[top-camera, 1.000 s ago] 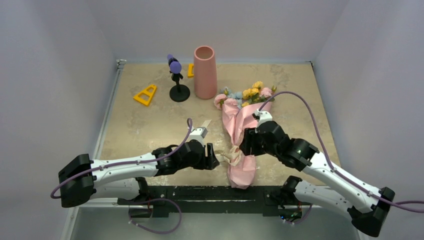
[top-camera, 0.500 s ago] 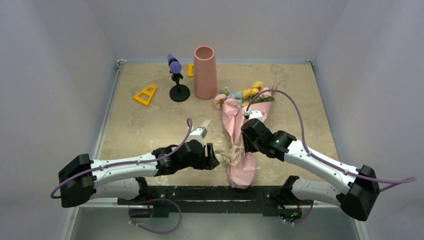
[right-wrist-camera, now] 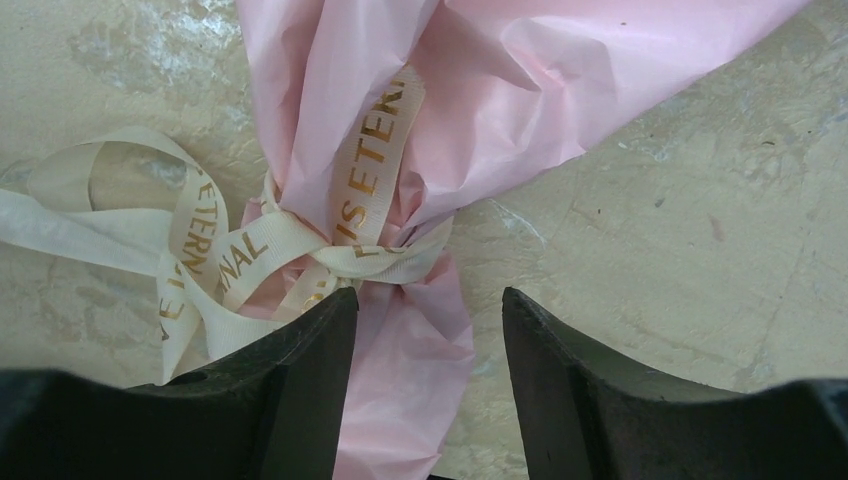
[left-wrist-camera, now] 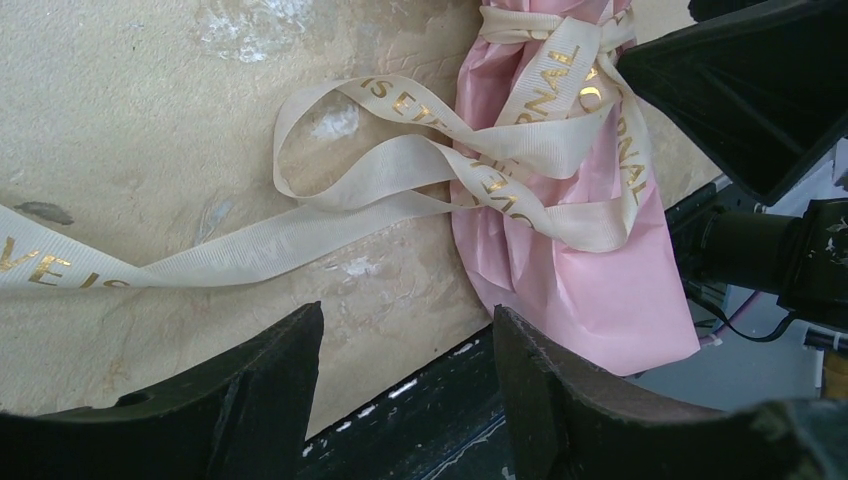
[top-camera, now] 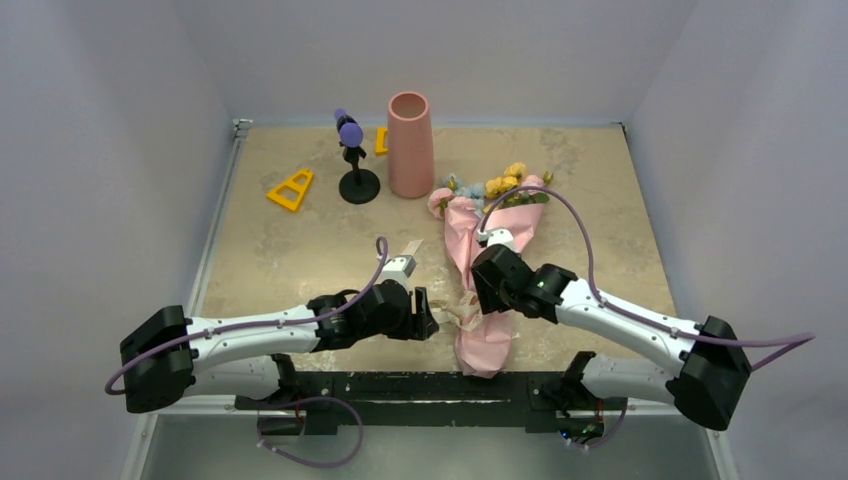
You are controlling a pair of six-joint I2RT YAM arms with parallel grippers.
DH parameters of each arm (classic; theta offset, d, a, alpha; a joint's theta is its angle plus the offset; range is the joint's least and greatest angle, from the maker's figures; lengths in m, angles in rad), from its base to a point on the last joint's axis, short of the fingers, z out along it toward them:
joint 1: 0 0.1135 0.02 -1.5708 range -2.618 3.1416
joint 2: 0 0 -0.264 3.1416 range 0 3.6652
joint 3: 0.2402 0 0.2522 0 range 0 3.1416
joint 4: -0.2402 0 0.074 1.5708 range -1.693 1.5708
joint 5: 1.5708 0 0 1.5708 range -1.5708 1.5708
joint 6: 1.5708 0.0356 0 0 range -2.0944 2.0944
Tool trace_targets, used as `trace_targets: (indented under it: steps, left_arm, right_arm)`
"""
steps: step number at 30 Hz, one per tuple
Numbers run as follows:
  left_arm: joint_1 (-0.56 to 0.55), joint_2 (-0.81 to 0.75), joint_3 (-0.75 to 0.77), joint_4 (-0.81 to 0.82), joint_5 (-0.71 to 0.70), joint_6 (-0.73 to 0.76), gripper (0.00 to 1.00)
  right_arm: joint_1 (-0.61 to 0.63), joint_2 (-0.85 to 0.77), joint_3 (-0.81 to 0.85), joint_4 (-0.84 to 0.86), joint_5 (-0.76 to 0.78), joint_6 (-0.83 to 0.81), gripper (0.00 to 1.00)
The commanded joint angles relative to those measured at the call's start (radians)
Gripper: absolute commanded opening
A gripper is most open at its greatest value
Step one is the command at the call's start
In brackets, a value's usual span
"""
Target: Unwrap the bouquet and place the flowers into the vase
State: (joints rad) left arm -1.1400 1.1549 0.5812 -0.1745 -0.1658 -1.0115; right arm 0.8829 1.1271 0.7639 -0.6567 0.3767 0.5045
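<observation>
The bouquet [top-camera: 466, 240] lies flat on the bench [top-camera: 300, 240], its long axis running 6 to 12 o'clock. The flowers [top-camera: 505, 185] point to 12 and the ribbon [left-wrist-camera: 400, 170] is tied round the waist. The vase [top-camera: 410, 145] stands upright at the blooms' 11 o'clock. My left fingers [top-camera: 426, 312] gape wide at the bouquet's 9 o'clock. My right fingers [top-camera: 490, 300] are spread wide over the tied waist.

The bouquet [top-camera: 462, 235] is lying on the table [top-camera: 290, 255], its flowers [top-camera: 505, 185] pointing toward the far side. The vase [top-camera: 410, 145] is standing just behind and left of them. A stand [top-camera: 355, 165] is sitting left of the vase, with a block [top-camera: 291, 190] lying farther left. The ribbon [left-wrist-camera: 400, 180] is trailing left from the bouquet's near end.
</observation>
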Motion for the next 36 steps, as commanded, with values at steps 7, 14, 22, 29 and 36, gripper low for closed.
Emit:
trace_targets:
  steps: [7,14,22,29,36]
  left_arm:
    - [0.003,0.002,-0.008,0.037,0.004,-0.019,0.66]
    - [0.003,0.0,-0.012,0.036,0.003,-0.021,0.66]
    - [0.003,-0.003,-0.016,0.032,0.002,-0.023,0.66]
    - [0.005,0.0,-0.013,0.039,-0.009,-0.016,0.66]
    - [0.026,-0.001,0.012,0.044,-0.012,0.002,0.67]
  right_arm:
    - [0.019,0.084,0.018,0.055,0.123,0.05,0.52]
    - [0.019,0.083,0.041,0.092,0.206,0.037,0.35]
    - [0.019,0.046,0.075,0.079,0.215,0.036,0.0]
    - [0.032,-0.011,0.098,0.084,0.157,0.034,0.0]
    - [0.063,-0.006,0.086,0.081,0.115,0.076,0.0]
